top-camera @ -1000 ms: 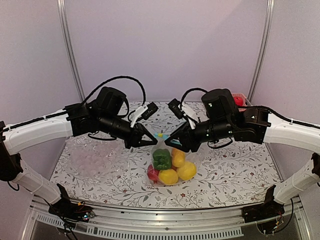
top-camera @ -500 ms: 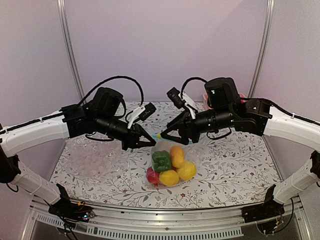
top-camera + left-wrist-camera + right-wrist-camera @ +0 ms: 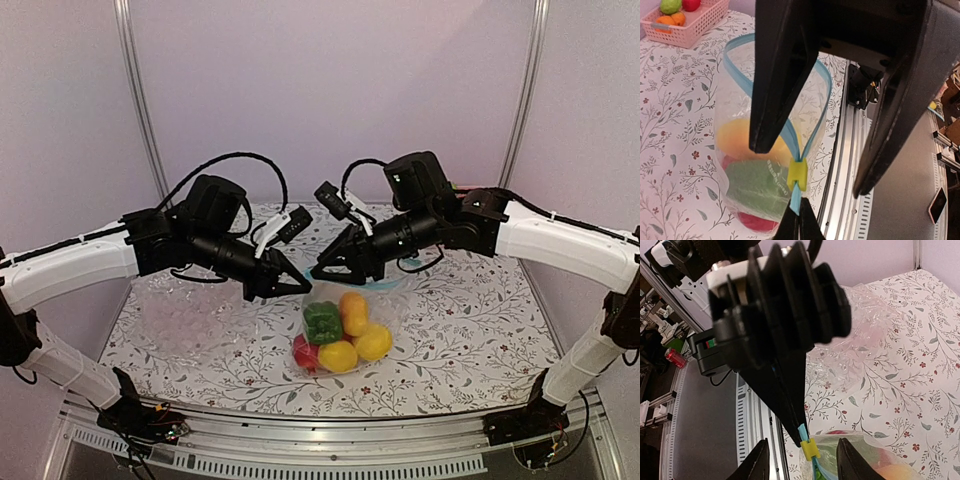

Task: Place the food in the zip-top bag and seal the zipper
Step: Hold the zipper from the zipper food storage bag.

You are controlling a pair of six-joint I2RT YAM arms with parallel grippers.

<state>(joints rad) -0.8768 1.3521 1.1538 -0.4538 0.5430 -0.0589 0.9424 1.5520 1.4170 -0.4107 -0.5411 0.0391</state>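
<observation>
The clear zip-top bag holds a green pepper, an orange, yellow fruit and a red piece. My left gripper is shut on the end of the blue-teal zipper, just below a yellow slider; its tips show in the left wrist view. The mouth gapes open beyond the slider. My right gripper is open, its fingers on either side of the slider without touching it. It also shows in the right wrist view.
Crinkled clear plastic lies on the flowered tablecloth to the left. A pink basket with fruit stands at the back right. The metal front rail runs along the near edge.
My right gripper has swung left and up toward my left gripper and now straddles the slider end of the bag. My left arm has barely moved.
</observation>
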